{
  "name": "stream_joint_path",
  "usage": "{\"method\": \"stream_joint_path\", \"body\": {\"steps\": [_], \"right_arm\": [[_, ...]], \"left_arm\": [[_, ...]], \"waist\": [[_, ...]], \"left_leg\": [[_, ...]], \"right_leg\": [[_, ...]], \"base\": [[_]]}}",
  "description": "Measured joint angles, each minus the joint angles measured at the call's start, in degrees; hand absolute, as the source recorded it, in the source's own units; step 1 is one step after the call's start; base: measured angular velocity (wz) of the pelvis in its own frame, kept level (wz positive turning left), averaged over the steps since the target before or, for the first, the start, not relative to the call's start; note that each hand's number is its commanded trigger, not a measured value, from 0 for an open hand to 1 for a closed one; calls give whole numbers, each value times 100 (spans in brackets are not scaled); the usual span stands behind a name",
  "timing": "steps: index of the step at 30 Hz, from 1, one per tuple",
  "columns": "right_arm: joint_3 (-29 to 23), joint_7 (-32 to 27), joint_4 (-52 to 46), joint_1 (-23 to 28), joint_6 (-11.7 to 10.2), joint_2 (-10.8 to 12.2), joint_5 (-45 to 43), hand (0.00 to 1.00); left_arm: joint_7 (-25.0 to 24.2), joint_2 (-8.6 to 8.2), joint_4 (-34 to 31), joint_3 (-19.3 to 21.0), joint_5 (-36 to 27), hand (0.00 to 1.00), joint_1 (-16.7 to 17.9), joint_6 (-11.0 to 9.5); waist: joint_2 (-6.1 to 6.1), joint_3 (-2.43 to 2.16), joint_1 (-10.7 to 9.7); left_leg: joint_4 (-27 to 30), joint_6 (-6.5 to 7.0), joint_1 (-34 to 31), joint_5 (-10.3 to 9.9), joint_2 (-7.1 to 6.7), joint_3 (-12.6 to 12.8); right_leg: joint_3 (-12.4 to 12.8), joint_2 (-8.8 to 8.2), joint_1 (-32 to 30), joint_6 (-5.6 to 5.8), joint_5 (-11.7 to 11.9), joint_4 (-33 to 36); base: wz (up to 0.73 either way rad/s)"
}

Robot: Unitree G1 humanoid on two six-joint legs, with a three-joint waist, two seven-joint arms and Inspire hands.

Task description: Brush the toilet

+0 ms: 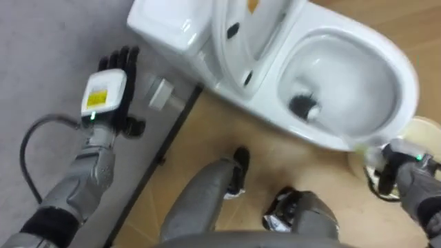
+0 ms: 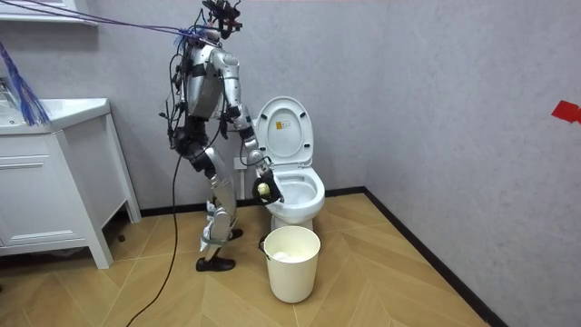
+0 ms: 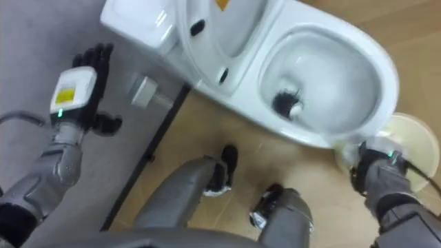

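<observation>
Left eye view: brush head (image 1: 304,106) in bowl (image 1: 365,62); right hand (image 1: 394,172) holds its handle.

**Left and right eye views:** a stereo pair on the robot's head looks steeply down from close above the toilet (image 1: 275,117). The bowl lies toward 1 o'clock, and the bucket (image 1: 417,131) is cut off at 3 o'clock. The right eye sits slightly aside, so both fall a little further toward 9 o'clock.

**Room view:** a standing camera set well back faces the rear wall (image 2: 436,82) roughly level. The toilet is at centre, with the bucket at its 6 o'clock.

All views share toilet and bucket.
</observation>
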Motion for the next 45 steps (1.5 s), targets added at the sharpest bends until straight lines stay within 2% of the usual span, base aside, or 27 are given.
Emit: {"method": "stream_joint_path", "body": {"steps": [1, 3, 4, 5, 9, 11, 13, 17, 21, 25, 28, 30, 31, 33, 35, 42, 45], "right_arm": [[-61, 36, -3, 83, -3, 74, 1, 100], [-395, 186, -125, 414, -75, 260, -35, 100], [-452, 219, -174, 544, -80, 276, -34, 100], [-595, 253, -229, 728, -108, 305, -23, 100], [-1227, 286, -311, 1400, -108, 488, -1, 100], [-1469, 277, -371, 1659, -111, 588, 0, 100], [-1647, 279, -417, 1846, -120, 703, 7, 100], [-1997, 231, -391, 2038, -111, 975, 176, 100], [-2052, 155, -389, 2161, -108, 1052, 566, 100], [-2574, -157, -371, 2208, -108, 1206, 1052, 100], [-3071, -414, -378, 2208, -171, 1238, 1184, 100], [-3250, -607, -403, 2254, -239, 1342, 1201, 100], [-3312, -661, -404, 2259, -245, 1389, 1250, 100], [-3536, -928, -392, 2250, -293, 1528, 1529, 100], [-3820, -1173, -382, 2197, -325, 1577, 1678, 100], [-4716, -1897, -272, 2313, -364, 1590, 2204, 100], [-5017, -2091, -280, 2358, -354, 1592, 2265, 100]], "left_arm": [[-46, -19, 54, 13, 0, 0, 39, 10], [-247, -111, 61, 144, -4, 0, 346, 55], [-285, -124, 60, 171, 2, 0, 429, 56], [-405, -198, 63, 292, -16, 0, 657, 55], [-514, -563, 284, 896, -234, 0, 1364, 69], [-526, -707, 535, 1131, -389, 0, 1532, 98], [-557, -856, 746, 1377, -626, 0, 1701, 112], [-561, -1171, 1193, 1913, -1200, 0, 1968, 113], [-478, -1449, 1530, 2387, -2002, 0, 2132, 109], [-351, -1554, 1884, 2772, -2861, 0, 2209, 131], [-289, -1696, 2510, 3414, -3256, 0, 2128, 116], [-122, -1783, 2854, 3773, -4000, 0, 2139, 169], [-103, -1784, 2922, 3831, -4215, 0, 2132, 178], [21, -1786, 3220, 3986, -5027, 0, 2056, 214], [150, -1790, 3435, 4120, -5402, 0, 1975, 217], [252, -1786, 3787, 4686, -5739, 0, 1685, 269], [101, -1784, 3815, 4740, -5725, 0, 1669, 332]], "waist": [[-48, -5, -34], [-205, -66, -134], [-235, -76, -138], [-263, -72, -172], [-364, -86, -201], [-372, -88, -204], [-468, -65, -222], [-468, -72, -199], [-452, -67, -181], [-435, -69, -205], [-412, -95, -202], [-421, -116, -239], [-423, -116, -243], [-421, -118, -301], [-396, -110, -390], [-406, -117, -620], [-394, -129, -759]], "left_leg": [[-46, 0, 120, 0, 3, 6], [-207, -13, 486, -9, 52, 15], [-254, -42, 566, -26, 59, 15], [-316, -101, 747, -68, 71, -1], [-582, -154, 1485, -108, 75, -12], [-706, -195, 1755, -172, 100, -1], [-836, -208, 2021, -183, 119, 14], [-1002, -231, 2346, -198, 139, 53], [-1041, -287, 2619, -245, 135, 41], [-1072, -316, 2822, -329, 134, 44], [-1195, -326, 2967, -335, 138, 81], [-1218, -339, 3101, -392, 129, 88], [-1220, -338, 3120, -399, 129, 96], [-1236, -336, 3169, -410, 141, 165], [-1254, -334, 3219, -411, 144, 216], [-1501, -334, 3523, -448, 239, 561], [-1584, -337, 3631, -473, 238, 687]], "right_leg": [[-7, 23, 136, 10, 7, -100], [-17, 125, 554, 30, 75, -517], [-1, 153, 635, 30, 93, -588], [-10, 203, 884, 42, 115, -722], [39, 324, 1682, 86, 279, -1363], [54, 392, 1959, 100, 317, -1573], [56, 403, 2214, 108, 352, -1734], [69, 478, 2575, 96, 440, -2039], [83, 504, 2871, 97, 444, -2159], [139, 558, 3073, 94, 445, -2261], [286, 569, 3120, 94, 453, -2297], [331, 560, 3243, 102, 455, -2322], [339, 559, 3264, 105, 453, -2332], [438, 561, 3271, 105, 453, -2336], [558, 566, 3280, 105, 453, -2326], [1037, 578, 3285, 107, 471, -2323], [1217, 579, 3279, 114, 486, -2324]], "base": [[11], [-2], [-9], [-6], [-12], [-9], [-10], [-5], [-5], [-7], [-21], [-15], [-8], [-12], [-18], [-31], [-32]]}}
